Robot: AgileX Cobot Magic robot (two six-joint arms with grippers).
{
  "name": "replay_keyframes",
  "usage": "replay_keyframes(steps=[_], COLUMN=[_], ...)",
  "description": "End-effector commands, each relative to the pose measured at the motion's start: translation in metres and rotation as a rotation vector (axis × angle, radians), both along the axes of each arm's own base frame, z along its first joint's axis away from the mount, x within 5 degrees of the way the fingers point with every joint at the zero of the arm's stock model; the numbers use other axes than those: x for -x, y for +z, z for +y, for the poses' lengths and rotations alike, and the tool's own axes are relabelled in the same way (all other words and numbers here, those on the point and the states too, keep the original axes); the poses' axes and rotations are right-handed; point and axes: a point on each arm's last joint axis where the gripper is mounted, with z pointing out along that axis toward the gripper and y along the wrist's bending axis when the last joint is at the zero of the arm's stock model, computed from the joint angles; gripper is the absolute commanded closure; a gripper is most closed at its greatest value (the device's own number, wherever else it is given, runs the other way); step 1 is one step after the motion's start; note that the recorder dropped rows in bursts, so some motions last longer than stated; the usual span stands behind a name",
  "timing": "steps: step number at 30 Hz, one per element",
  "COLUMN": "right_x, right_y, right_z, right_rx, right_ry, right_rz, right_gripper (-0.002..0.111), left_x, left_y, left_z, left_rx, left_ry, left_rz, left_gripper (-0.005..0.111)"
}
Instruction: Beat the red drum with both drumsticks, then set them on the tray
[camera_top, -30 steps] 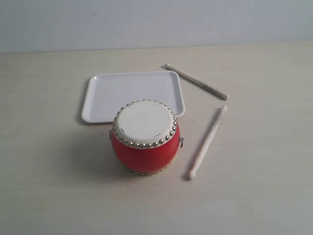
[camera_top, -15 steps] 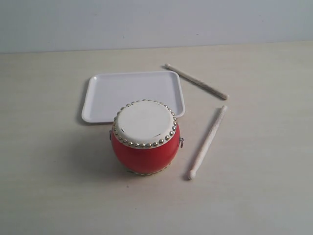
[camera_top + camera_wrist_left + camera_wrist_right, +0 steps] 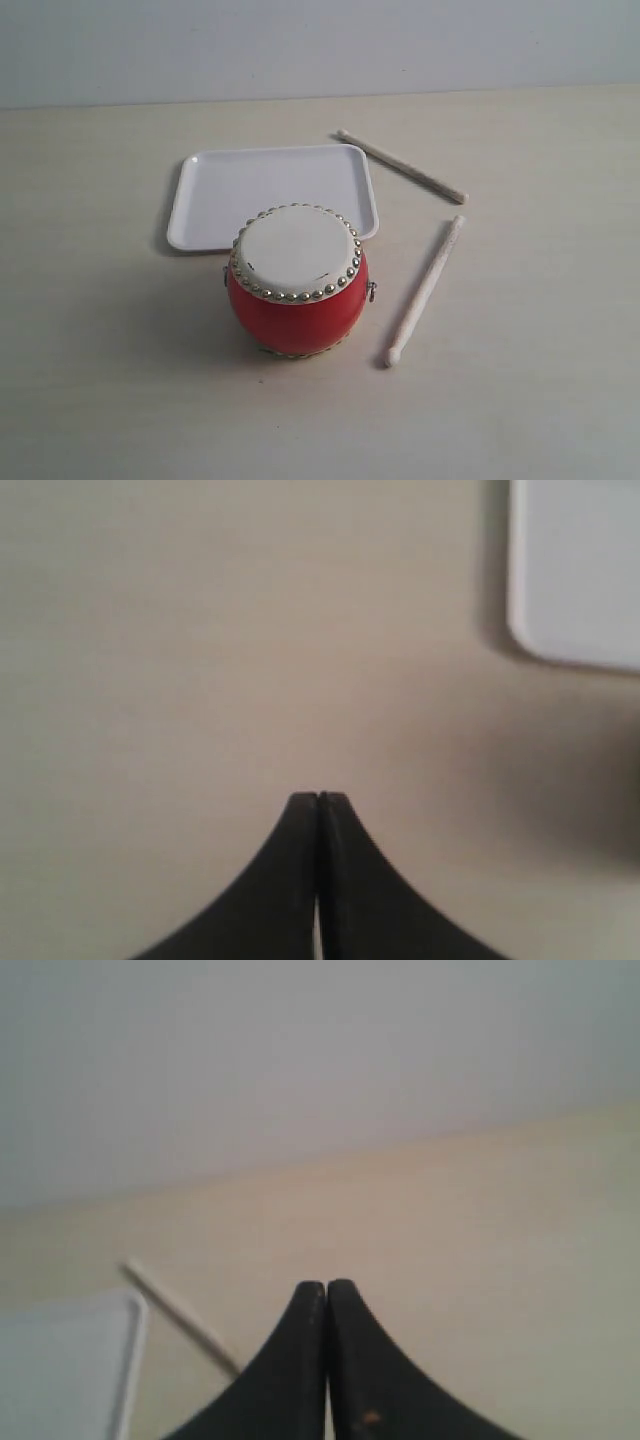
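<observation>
Wooden near stick (image 3: 425,290) just right of red drum (image 3: 297,285), long axis slanting back and away from it | far stick (image 3: 402,166) right of and behind drum | tray (image 3: 215,190) just behind drum | left gripper (image 3: 318,798) and right gripper (image 3: 326,1285): jaws pressed together, empty | right arm likely nearer both sticks

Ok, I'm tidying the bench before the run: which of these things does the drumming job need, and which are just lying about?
Needed for the job:
red drum
far drumstick
near drumstick
white tray

Just lying about:
nothing; apart from those, only the table shows
</observation>
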Motion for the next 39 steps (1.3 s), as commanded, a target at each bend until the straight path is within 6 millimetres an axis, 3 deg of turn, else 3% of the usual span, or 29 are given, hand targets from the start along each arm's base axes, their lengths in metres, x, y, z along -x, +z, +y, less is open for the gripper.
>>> replay_keyframes(steps=[1, 5, 8, 13, 18, 26, 32, 39], right_x=[-0.051, -0.092, -0.130, -0.162, -0.175, -0.176, -0.192, -0.205], right_y=[-0.031, -0.056, -0.073, -0.107, -0.138, -0.186, -0.203, -0.230], right_z=[0.002, 0.011, 0.020, 0.045, 0.071, 0.100, 0.101, 0.102], right_rx=[0.185, 0.209, 0.226, 0.291, 0.306, 0.375, 0.468, 0.484], right_ry=[0.170, 0.375, 0.465, 0.656, 0.789, 0.950, 0.909, 0.905], right_rz=[0.438, 0.720, 0.719, 0.710, 0.718, 0.779, 0.674, 0.681], right_gripper=[0.108, 0.108, 0.108, 0.108, 0.104, 0.067, 0.065, 0.065], left_x=[-0.004, -0.001, 0.004, 0.014, 0.022, 0.031, 0.037, 0.037], left_y=[-0.011, -0.007, -0.006, -0.007, -0.007, -0.006, -0.006, -0.005], left_z=[-0.024, -0.037, -0.044, -0.056, -0.069, -0.087, -0.095, -0.099], left_rx=[0.123, 0.190, 0.199, 0.193, 0.196, 0.208, 0.202, 0.204], left_ry=[-0.163, -0.222, -0.260, -0.345, -0.423, -0.524, -0.584, -0.612], left_rz=[0.133, 0.115, 0.136, 0.192, 0.216, 0.227, 0.225, 0.198], left_gripper=[0.107, 0.107, 0.107, 0.107, 0.107, 0.107, 0.107, 0.107])
